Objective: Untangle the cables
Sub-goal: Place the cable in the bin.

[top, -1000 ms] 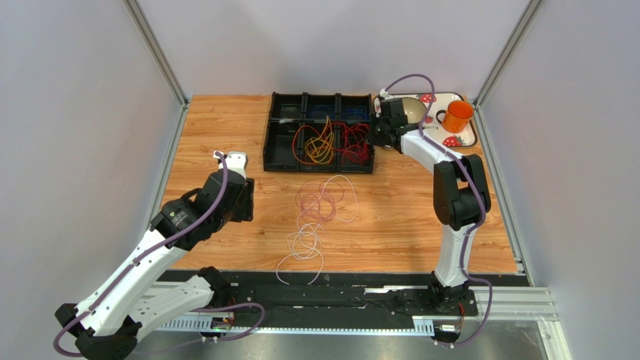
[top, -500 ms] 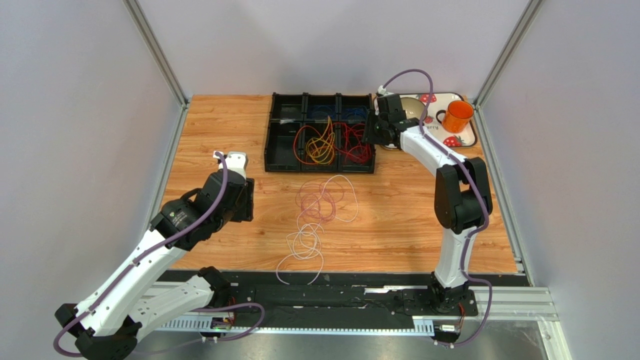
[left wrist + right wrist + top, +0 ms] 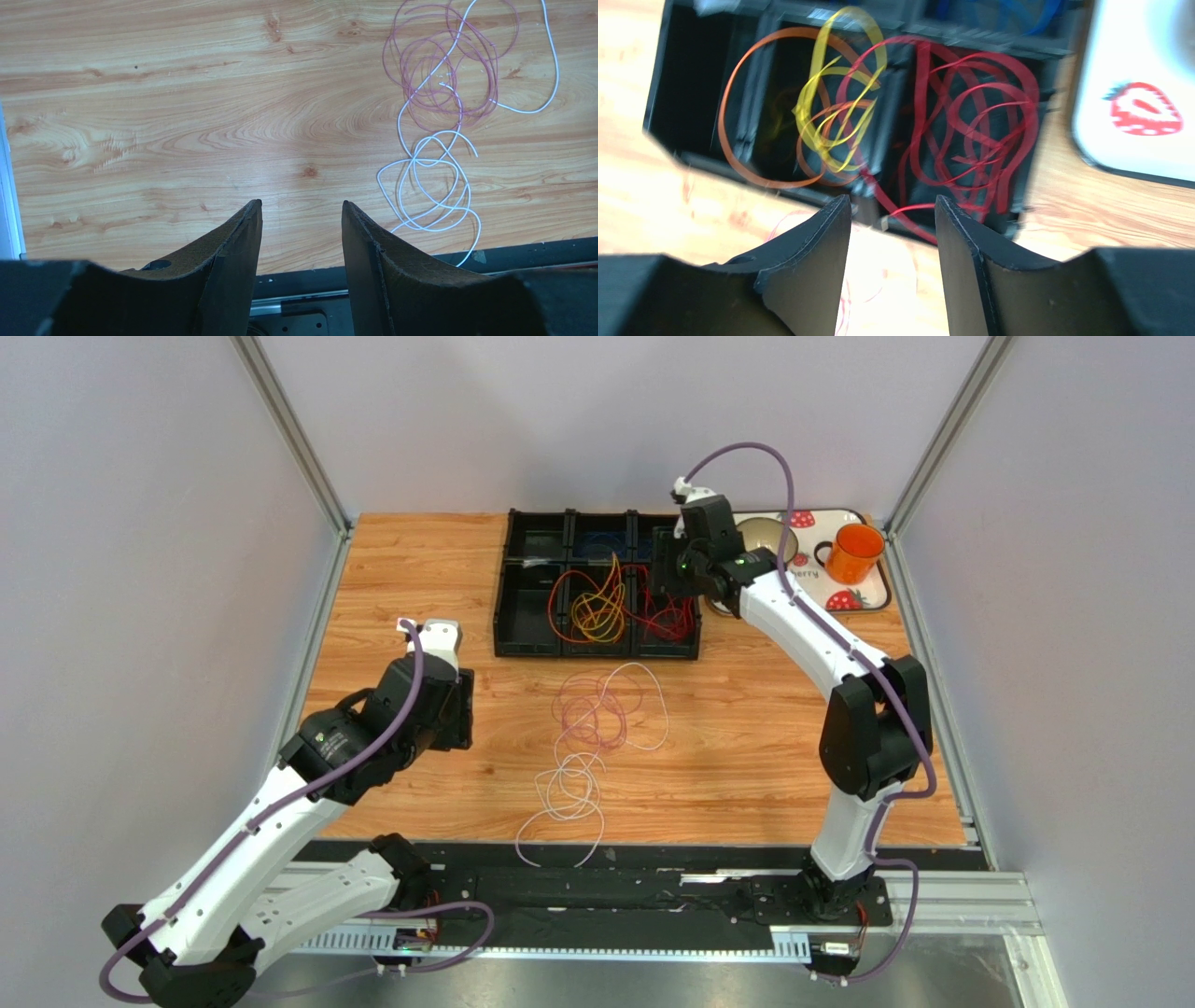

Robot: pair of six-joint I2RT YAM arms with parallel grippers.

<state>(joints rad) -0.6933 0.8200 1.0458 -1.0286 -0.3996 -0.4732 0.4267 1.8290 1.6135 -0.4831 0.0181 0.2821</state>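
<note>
We see pink and white cables (image 3: 595, 735) tangled in thin loops on the bench (image 3: 730, 742). Orange, yellow and red cables (image 3: 617, 605) fill the black tray (image 3: 501, 602). The left gripper (image 3: 300, 210) has its jaws partly open and empty over bare bench. The right gripper (image 3: 892, 203) has its jaws apart above the red loops, holding nothing.

Wooden table (image 3: 421, 574) with black divided tray (image 3: 500, 609), strawberry-print tray (image 3: 873, 591), loose pink and white cables (image 3: 601, 711).
</note>
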